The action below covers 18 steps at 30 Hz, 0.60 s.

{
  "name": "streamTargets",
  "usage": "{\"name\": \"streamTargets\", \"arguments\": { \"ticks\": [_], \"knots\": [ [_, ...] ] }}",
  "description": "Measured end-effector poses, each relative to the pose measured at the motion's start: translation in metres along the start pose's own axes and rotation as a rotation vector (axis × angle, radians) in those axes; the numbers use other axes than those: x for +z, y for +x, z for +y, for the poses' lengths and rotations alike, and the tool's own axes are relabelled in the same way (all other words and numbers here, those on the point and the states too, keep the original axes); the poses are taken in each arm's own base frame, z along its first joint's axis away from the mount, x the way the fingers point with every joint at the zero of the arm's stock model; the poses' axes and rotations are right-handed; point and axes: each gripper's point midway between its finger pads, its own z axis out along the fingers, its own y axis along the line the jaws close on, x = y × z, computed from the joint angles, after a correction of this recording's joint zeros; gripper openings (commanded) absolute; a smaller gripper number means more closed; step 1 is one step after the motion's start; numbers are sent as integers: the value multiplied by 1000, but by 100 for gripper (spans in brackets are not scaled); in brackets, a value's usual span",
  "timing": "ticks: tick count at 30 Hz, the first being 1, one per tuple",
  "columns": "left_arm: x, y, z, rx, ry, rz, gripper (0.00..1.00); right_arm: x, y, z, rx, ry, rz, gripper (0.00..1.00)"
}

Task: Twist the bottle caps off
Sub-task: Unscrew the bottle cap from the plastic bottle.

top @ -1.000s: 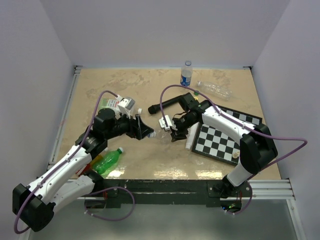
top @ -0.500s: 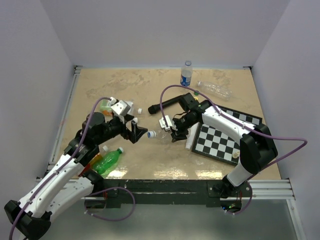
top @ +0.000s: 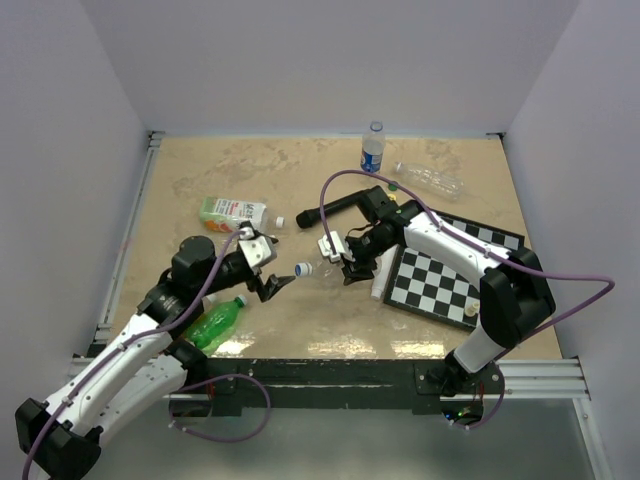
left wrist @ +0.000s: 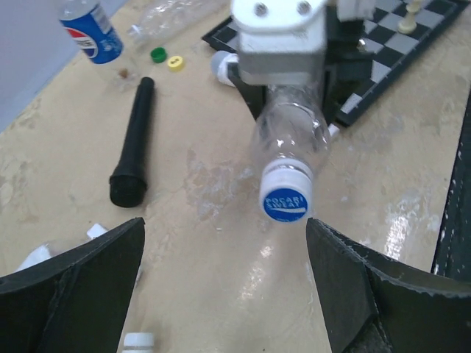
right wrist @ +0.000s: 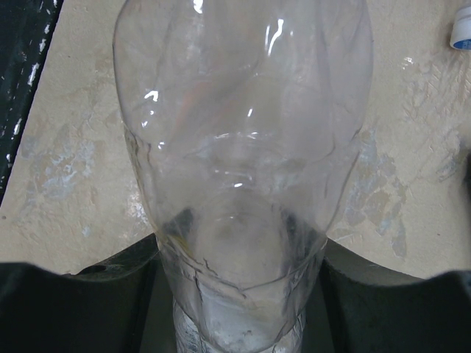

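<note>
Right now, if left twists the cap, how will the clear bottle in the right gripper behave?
Probably light: the clear bottle looks empty. Likely soft: its thin walls show creases, so it may buckle or twist in the right gripper. Round, it could roll if released.

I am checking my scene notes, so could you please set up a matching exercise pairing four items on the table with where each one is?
Things:
1. Pepsi bottle
2. green bottle
3. clear bottle
4. bottle with a white label

Places:
A. gripped by the right gripper
B. lying on the left, about halfway back
C. standing upright at the far edge
D. lying on the left, near the front edge

Pairs: 1-C, 2-D, 3-A, 4-B
</note>
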Motion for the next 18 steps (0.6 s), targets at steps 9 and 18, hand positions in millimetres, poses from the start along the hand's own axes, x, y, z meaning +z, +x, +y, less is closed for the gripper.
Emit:
{"name": "streamTargets", "arguments": {
  "ticks": [9,18],
  "knots": [
    [1,16,-25,137,151,-20,92,4,-5,4,-17,-17,-2,9],
    [7,22,-30,150,201,-8,75,13,-11,12,-35,-50,-5,9]
  ]
}}
